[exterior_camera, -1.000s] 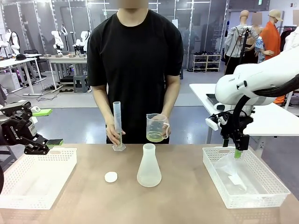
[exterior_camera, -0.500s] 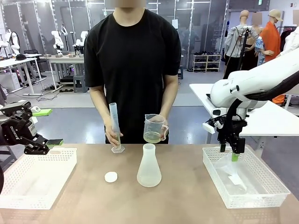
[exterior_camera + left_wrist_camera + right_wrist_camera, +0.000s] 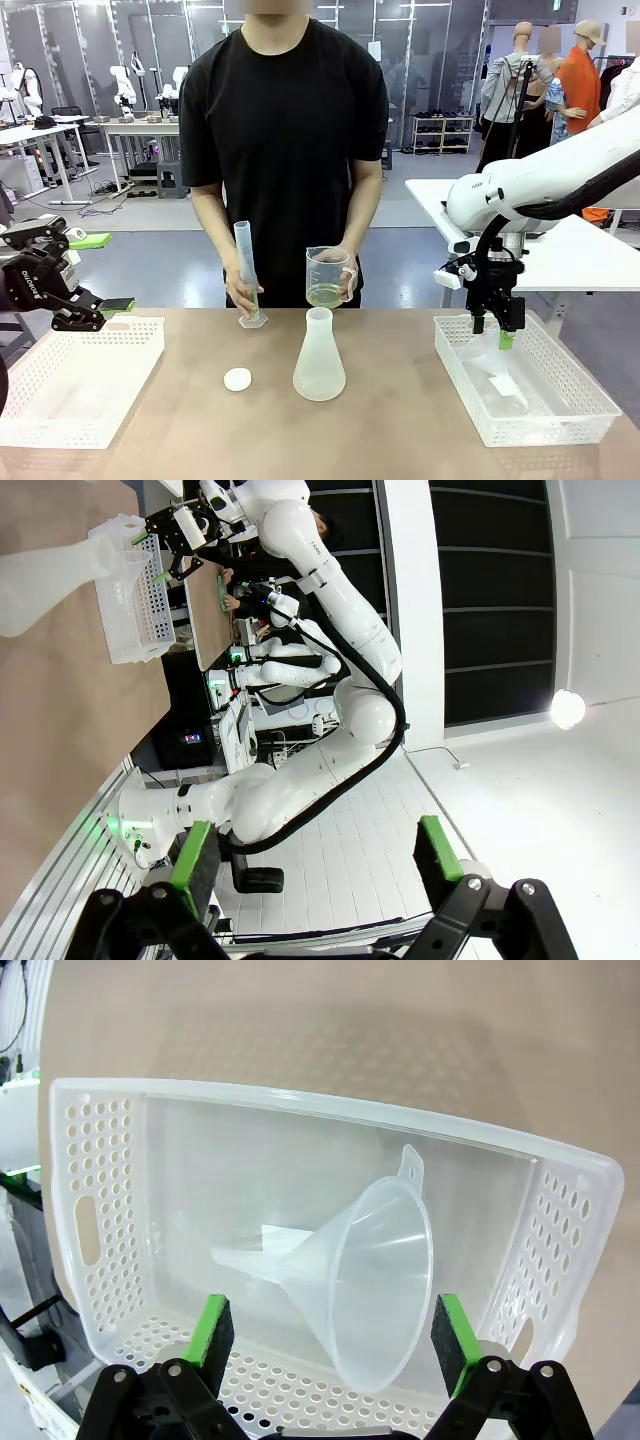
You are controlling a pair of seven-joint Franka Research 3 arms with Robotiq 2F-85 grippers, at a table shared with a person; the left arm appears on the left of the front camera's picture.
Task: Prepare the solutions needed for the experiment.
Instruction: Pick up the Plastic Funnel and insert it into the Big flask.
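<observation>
We note left gripper (image 3: 315,848) spread wide, empty; right gripper (image 3: 332,1328) likewise, above funnel (image 3: 378,1275); far hand (image 3: 348,280) holds beaker (image 3: 322,265) of solutions (image 3: 326,294).

The left claw (image 3: 98,312) bears "ROBOTIQ" lettering (image 3: 28,283) on its body

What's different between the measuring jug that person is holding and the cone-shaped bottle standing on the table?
The jug is held up in the person's hand, off the table; the cone-shaped bottle stands on it. The jug has pale yellow-green liquid at its bottom; the bottle looks empty. The jug is straight-sided with a wide mouth and handle; the bottle narrows to a slim neck. Both are translucent plastic.
</observation>
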